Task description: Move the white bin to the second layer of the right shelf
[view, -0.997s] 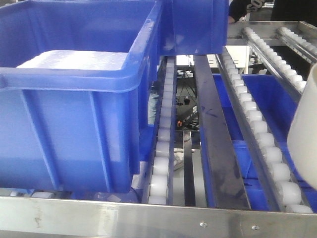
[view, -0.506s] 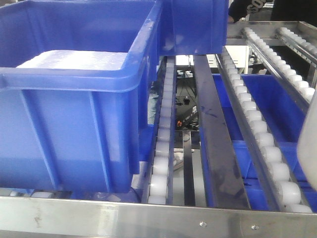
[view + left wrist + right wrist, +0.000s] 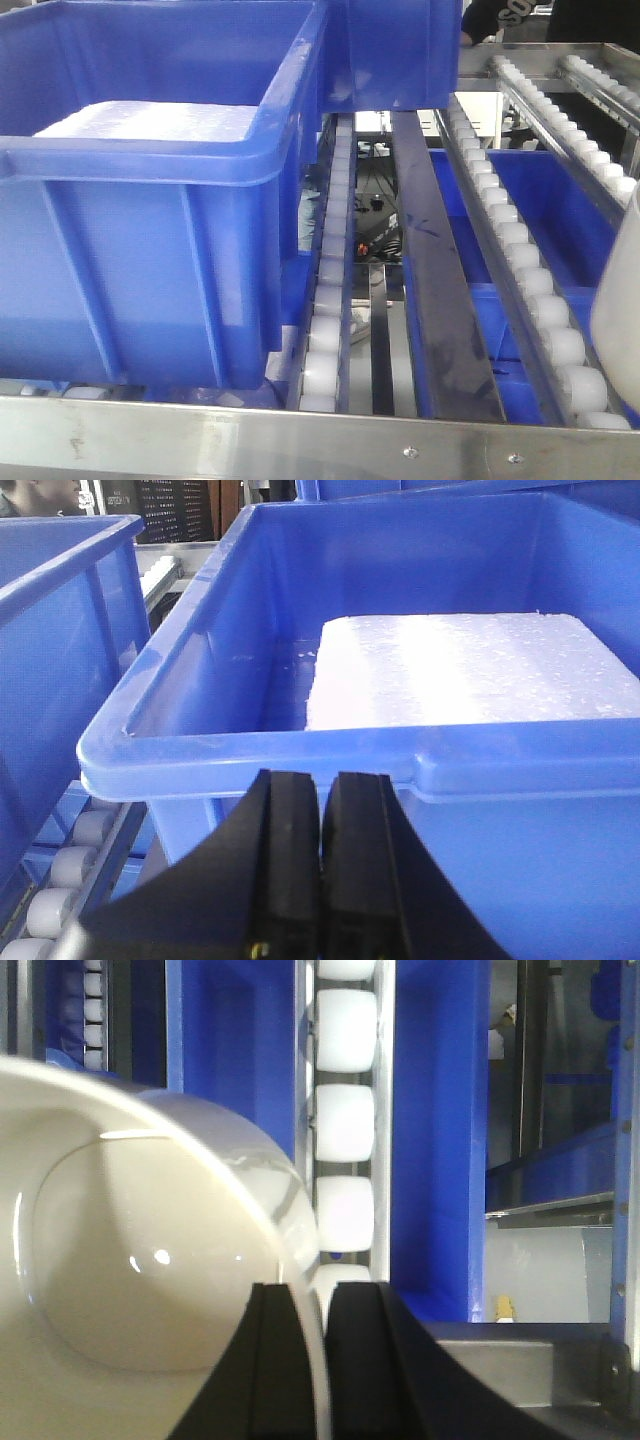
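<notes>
Against the frame from one second ago, I read the white bin (image 3: 618,300) as shifted slightly lower: a narrow strip of its wall now shows at the right edge of the front view, above the outer roller track of the right shelf second layer (image 3: 520,270). In the right wrist view, the right hand (image 3: 310,1360) is clamped narrow on the rim of the white bin (image 3: 130,1250); one finger sits inside the mouth, the other outside the wall, with the glossy interior to the left of the fingers. Beyond it runs a track of white rollers (image 3: 345,1125) between blue walls. In the left wrist view, the left hand (image 3: 320,870) has its fingers pressed together, holding nothing, just before the blue crate (image 3: 300,750) containing a white foam slab (image 3: 460,670).
</notes>
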Tool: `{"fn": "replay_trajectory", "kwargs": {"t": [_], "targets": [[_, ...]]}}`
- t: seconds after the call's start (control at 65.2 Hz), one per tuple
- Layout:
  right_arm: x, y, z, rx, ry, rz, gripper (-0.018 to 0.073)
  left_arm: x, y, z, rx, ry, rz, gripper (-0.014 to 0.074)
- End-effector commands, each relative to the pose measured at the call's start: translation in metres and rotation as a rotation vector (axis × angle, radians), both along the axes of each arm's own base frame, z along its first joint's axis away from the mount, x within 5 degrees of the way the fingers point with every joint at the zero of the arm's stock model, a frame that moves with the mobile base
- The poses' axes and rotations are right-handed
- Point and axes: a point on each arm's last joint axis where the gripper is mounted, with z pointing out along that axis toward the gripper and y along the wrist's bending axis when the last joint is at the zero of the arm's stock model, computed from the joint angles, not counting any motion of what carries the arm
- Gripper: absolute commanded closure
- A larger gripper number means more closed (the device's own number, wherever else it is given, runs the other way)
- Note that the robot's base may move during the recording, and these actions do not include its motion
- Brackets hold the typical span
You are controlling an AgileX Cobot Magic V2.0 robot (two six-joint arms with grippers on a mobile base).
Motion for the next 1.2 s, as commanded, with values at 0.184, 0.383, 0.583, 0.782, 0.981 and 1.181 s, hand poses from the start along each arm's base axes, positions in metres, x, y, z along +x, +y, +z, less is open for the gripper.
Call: {"fn": "replay_trajectory", "kwargs": {"t": [0.184,0.383,0.583,0.782,0.981,1.181], "targets": [[0.005,-0.001,0.012,-0.009,-0.093,0.0,0.0312,0.0,0.0,-0.004,-0.017,-0.061,0.001,0.0512],[0.003,0.0,0.019,-0.001,-0.101,-0.004,0.0144,0.0,0.0,-0.004,-0.017,-0.061,0.001,0.0512],[-0.008,0.003,0.042,0.007,-0.169,-0.008,0.0144,0.0,0.0,-0.004,-0.017,-0.061,0.001,0.0512],[-0.027,0.006,0.06,-0.001,-0.239,-0.004,0.0145,0.0,0.0,-0.004,-0.017,-0.061,0.001,0.0512],[-0.051,0.008,0.074,-0.057,-0.371,0.024,0.0316,0.0,0.0,-0.004,-0.017,-0.061,0.001,0.0512],[-0.081,0.012,0.077,-0.104,-0.598,0.023,0.0504,0.0,0.0,-0.004,-0.017,-0.061,0.001,0.0512]]}}
